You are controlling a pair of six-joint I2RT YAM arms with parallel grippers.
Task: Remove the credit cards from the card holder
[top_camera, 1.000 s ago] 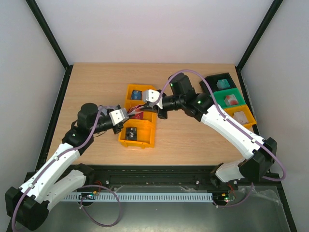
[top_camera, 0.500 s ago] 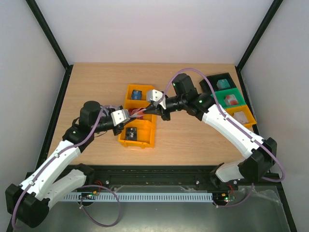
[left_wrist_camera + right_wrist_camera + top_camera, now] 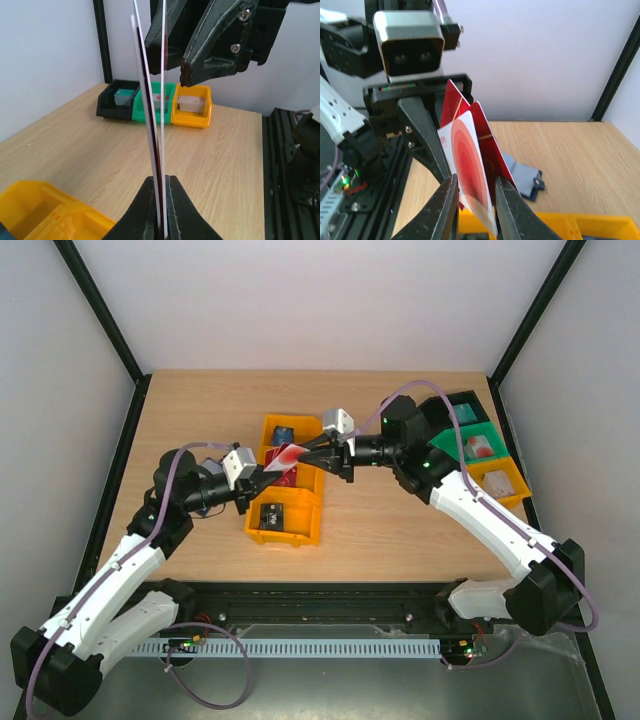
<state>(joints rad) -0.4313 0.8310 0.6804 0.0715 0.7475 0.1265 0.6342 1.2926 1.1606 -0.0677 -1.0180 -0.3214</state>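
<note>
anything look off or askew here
Yes: the red cards hang in mid-air over the yellow bin, splayed apart rather than stacked, left jaws pinching one end, right jaws around the other.

- Three-compartment bin (image 3: 285, 535) sitting at middle of table (image 3: 200, 400), between both arms.
- Credit cards (image 3: 285, 455) hanging above three-compartment bin, fanning out.
- Left gripper (image 3: 262, 472) reaching in from left of credit cards; right gripper (image 3: 312, 452) facing it from right, fingers flanking credit cards.
- Card holder (image 3: 517, 170) showing below and behind credit cards; support not discernible.
- Row of small bins (image 3: 447, 445) running along table's right edge, well apart from three-compartment bin.
</note>
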